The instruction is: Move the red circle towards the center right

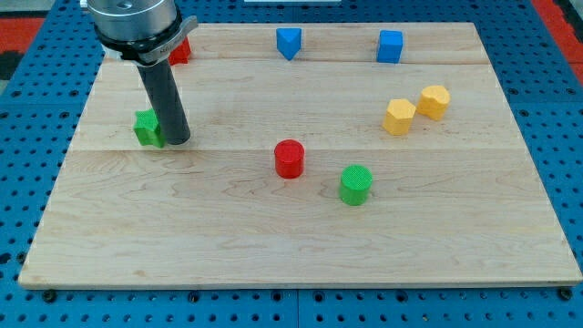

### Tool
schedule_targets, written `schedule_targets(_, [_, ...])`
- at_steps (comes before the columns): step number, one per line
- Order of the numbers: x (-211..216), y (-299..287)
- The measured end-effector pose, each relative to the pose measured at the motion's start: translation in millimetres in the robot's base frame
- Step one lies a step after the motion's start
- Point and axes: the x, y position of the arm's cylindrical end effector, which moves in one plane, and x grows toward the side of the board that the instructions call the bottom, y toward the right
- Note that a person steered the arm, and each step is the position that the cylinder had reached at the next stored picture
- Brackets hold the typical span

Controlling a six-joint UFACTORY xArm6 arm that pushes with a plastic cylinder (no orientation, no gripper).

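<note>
At the view's left, our tip (177, 141) rests on the wooden worktop (301, 246), touching a green block (147, 128) on its left — the rod ends plainly, with no fingers to spread or press. Behind the arm, a red block (181, 51) peeks out at the top. The red circle (289, 158) stands upright near the middle, axis vertical, well apart from our tip. Just right of it sits a green cylinder (355, 185). Along the top lie a blue block (289, 42) and a blue cube (390, 46); two yellow blocks (399, 117) (434, 101) sit touching at right.
</note>
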Motion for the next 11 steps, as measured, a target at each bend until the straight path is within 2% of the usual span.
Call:
schedule_targets(1, [-2, 0])
schedule_targets(3, [-49, 72])
schedule_targets(4, [-42, 123])
schedule_targets(5, [-21, 54])
schedule_targets(6, [49, 66])
schedule_targets(7, [49, 150])
schedule_targets(8, [46, 196])
schedule_targets(9, [27, 196])
schedule_targets(10, [27, 264])
schedule_targets(11, [29, 291])
